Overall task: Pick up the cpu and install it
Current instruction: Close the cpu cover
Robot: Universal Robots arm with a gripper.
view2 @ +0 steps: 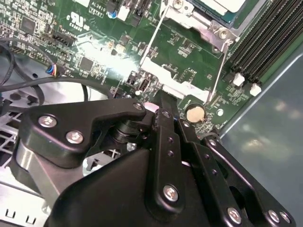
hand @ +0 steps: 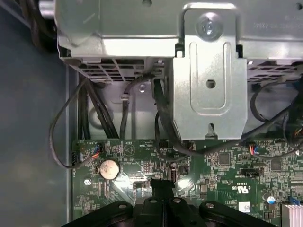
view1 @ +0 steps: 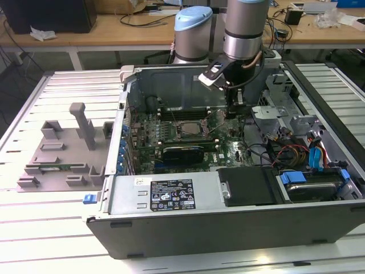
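- Second wrist view: the pincer is hanging low over the motherboard, its fingers drawn narrowly together and gripping nothing I can see.
- The cpu is lying flat in its socket, beyond the fingertips, past the opened metal frame.
- In the exterior view it is sitting near the pincer but apart from it, on the exterior view's left.

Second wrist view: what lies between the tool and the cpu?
In the second wrist view, the socket frame and green board separate tool and cpu.
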